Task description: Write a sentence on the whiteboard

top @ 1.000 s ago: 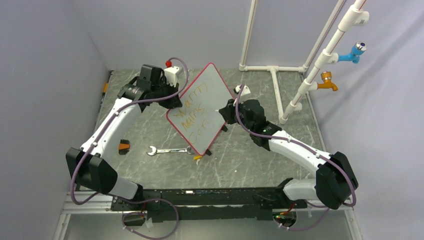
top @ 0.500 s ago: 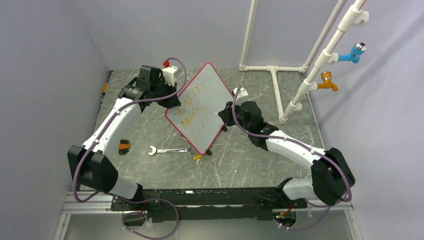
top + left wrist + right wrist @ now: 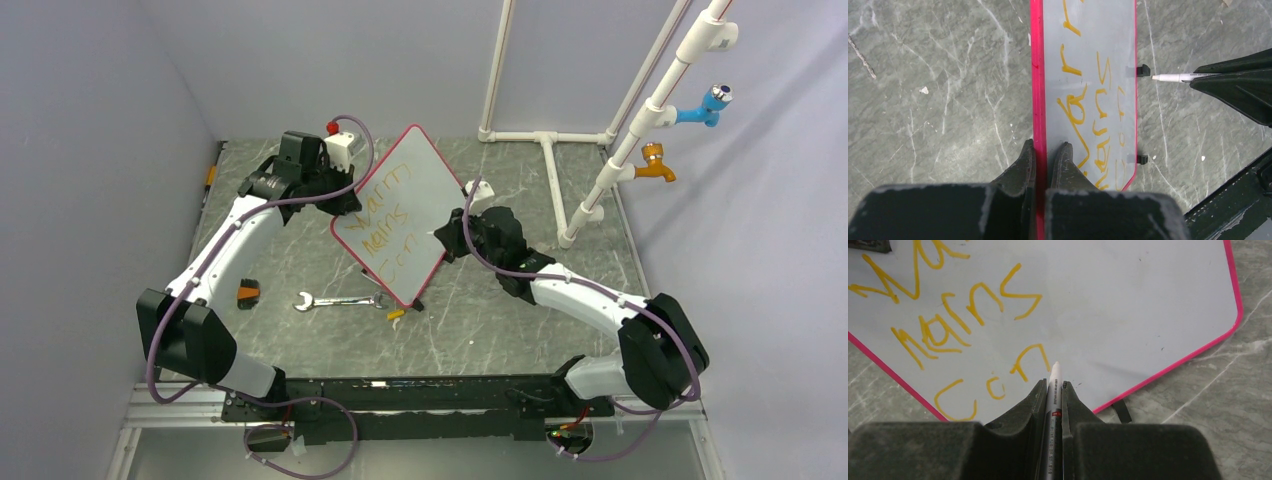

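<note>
Whiteboard: stands tilted in the middle of the table, with yellow words on it.
Left gripper: pinches the board's pink rim at 10 o'clock.
Right gripper: squeezes a white pen at the board's 3 o'clock.
Pen tip: close to the board; I cannot tell if it touches.
Wrench: lies flat at the board's 7 o'clock.

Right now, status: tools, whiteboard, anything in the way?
Left tool shut on whiteboard rim, board held tilted. Right tool shut on marker, tip by orange writing, contact unclear. Wrench beside board's low corner.
</note>
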Robot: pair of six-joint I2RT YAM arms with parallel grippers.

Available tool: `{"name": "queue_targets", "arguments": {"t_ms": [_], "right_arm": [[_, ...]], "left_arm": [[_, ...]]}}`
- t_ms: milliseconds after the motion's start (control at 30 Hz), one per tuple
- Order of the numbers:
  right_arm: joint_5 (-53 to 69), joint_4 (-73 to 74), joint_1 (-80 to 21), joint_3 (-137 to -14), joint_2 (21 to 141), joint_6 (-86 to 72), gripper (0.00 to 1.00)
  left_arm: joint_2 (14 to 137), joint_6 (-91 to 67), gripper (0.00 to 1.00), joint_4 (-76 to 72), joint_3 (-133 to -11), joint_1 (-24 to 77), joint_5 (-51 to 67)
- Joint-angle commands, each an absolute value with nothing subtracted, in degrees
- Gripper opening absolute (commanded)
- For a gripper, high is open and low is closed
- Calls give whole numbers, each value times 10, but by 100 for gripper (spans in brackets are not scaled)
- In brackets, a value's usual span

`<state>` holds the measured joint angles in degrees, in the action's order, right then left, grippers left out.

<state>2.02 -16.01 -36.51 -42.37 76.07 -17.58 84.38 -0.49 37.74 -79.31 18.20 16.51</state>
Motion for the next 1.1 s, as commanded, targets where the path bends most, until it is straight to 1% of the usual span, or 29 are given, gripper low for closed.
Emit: {"name": "queue_targets", "arguments": {"t_ms": [0, 500, 1067], "right_arm": [[37, -205, -363, -415, 739, -171, 0], [48, -219, -363, -400, 711, -165, 0], [104, -263, -363, -405, 734, -155, 0]], "left_arm": [[887, 99, 0, 476, -747, 184, -24], [879, 99, 0, 475, -743, 183, -25], [881, 98, 0, 478, -741, 183, -36]]}}
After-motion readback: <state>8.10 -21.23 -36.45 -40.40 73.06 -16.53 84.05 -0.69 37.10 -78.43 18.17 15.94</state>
